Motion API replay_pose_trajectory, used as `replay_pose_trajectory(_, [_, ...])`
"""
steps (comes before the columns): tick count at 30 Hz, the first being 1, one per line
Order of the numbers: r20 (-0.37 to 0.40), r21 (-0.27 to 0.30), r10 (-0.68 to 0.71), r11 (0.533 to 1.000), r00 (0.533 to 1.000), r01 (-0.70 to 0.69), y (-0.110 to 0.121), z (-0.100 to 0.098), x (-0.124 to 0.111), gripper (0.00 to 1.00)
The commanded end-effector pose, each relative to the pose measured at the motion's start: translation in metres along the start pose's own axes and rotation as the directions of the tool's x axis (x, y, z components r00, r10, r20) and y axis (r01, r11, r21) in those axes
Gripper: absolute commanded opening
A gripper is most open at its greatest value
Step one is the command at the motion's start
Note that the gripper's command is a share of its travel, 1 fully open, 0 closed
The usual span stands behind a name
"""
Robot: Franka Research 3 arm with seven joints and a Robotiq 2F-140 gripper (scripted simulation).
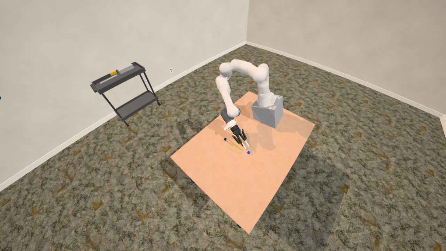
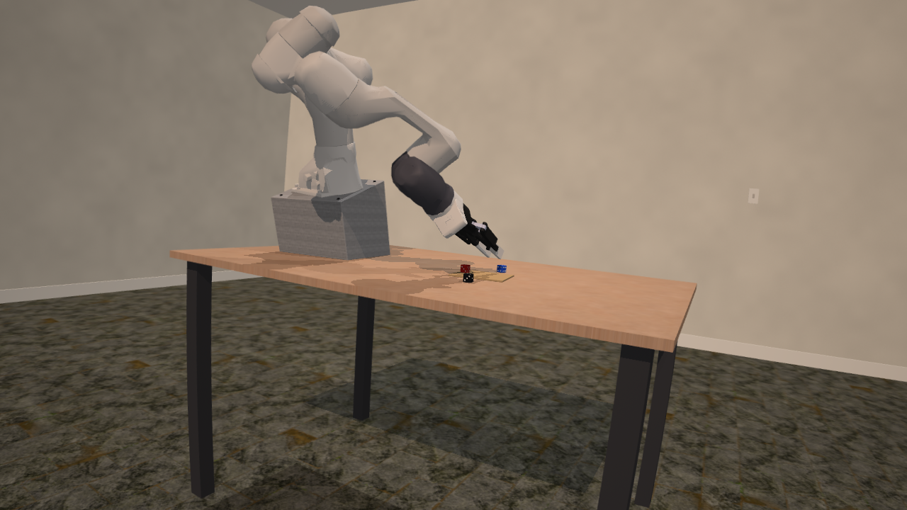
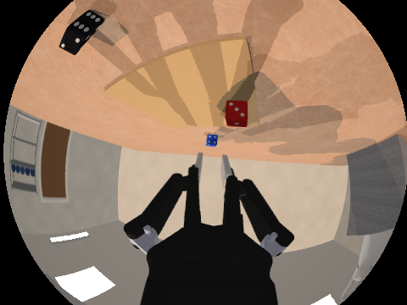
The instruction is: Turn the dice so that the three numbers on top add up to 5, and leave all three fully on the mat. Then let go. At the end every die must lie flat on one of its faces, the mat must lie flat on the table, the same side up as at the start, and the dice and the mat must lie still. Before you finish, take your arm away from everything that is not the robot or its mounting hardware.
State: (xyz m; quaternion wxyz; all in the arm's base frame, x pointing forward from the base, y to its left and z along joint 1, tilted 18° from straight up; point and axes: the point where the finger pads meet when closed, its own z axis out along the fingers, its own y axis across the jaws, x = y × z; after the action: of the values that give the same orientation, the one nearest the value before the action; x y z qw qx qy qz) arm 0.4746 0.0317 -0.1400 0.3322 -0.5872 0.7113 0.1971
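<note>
A thin tan mat [image 1: 236, 146] lies flat on the wooden table; it also shows in the wrist view [image 3: 186, 85]. A red die [image 3: 237, 112] [image 2: 465, 268] sits on the mat near one corner; the gripper hides it in the top view. A blue die [image 1: 248, 152] [image 3: 212, 139] [image 2: 502, 268] lies on the table just off the mat's edge. A black die [image 1: 224, 138] [image 3: 83, 30] [image 2: 468, 277] lies on the table off the mat's other side. My gripper [image 3: 212, 161] [image 2: 493, 253] is tilted, a little above and short of the blue die. Its fingers are nearly shut with a narrow gap and nothing between them.
The robot's grey base block [image 1: 267, 111] stands at the table's far end. A dark cart [image 1: 124, 90] with small items stands by the wall, well away from the table.
</note>
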Motion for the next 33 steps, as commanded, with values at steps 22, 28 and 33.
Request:
replay_pose_trajectory(22, [-0.109,0.006,0.011,1.0,0.994,-0.01,-0.001,-0.018,-0.047,0.21])
replay_pose_trajectory(28, [-0.263,0.014,0.009,1.0,0.965,-0.006,-0.003,-0.012,-0.058,0.21])
replay_pose_trajectory(33, [-0.401,0.015,0.008,1.0,0.916,-0.002,-0.004,-0.006,-0.068,0.21])
